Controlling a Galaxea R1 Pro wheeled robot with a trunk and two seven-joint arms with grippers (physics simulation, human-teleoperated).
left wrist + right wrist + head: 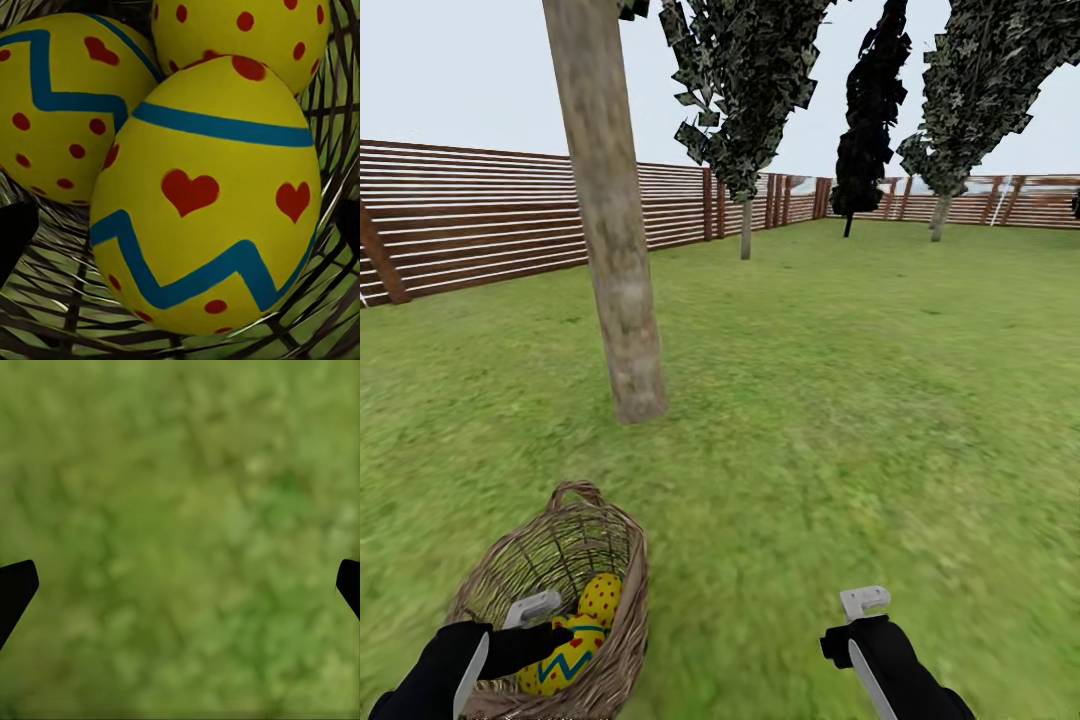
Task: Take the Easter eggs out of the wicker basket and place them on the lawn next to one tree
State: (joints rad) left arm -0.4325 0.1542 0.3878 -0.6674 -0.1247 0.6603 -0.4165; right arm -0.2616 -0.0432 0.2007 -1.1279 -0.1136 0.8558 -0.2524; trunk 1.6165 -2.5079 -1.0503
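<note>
Reaching into the wicker basket on the lawn, the left gripper is spread wide, its dark fingertips at either side of the nearest of the three Easter eggs, not touching it; two more eggs lie just behind. The right gripper hangs open and empty over bare grass. The tree stands near, beyond the basket.

three easter eggs lie in the wicker basket, tree behind it.
</note>
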